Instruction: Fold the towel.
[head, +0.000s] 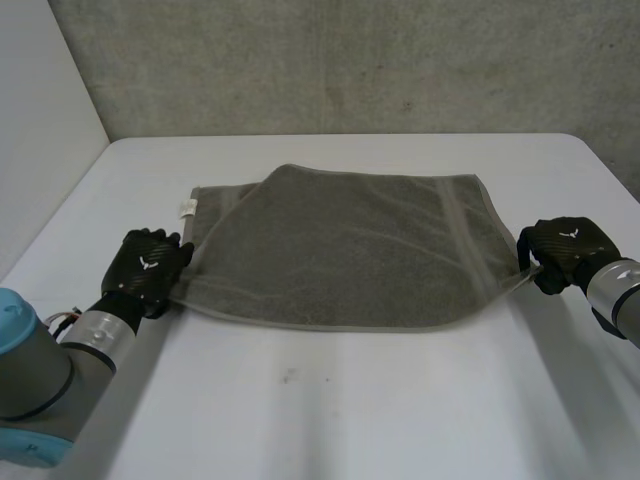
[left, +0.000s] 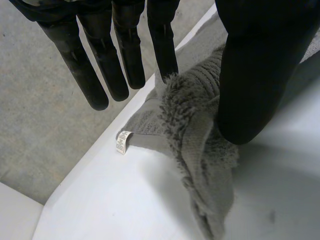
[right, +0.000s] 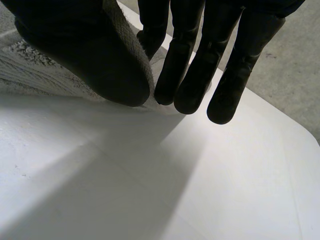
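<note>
A grey towel (head: 340, 250) lies spread across the white table (head: 330, 400), its near part doubled over the layer beneath. A white label (head: 187, 208) marks the back left corner, which lies flat. My left hand (head: 150, 265) is at the near left corner. In the left wrist view the fluffy towel edge (left: 200, 145) bunches up, pinched between one fingertip and the thumb of the left hand (left: 260, 75); the other fingers stay straight, and the label (left: 123, 142) lies beyond them. My right hand (head: 565, 250) holds the near right corner, and in its wrist view the towel (right: 30, 70) is pinched against the right hand's (right: 85, 55) thumb.
The table's near half (head: 300, 420) is bare white surface. A concrete wall (head: 350, 60) runs behind the far edge. The table's far edge and the wall show past my left fingers, and a rounded table corner (right: 305, 135) lies beyond my right fingers.
</note>
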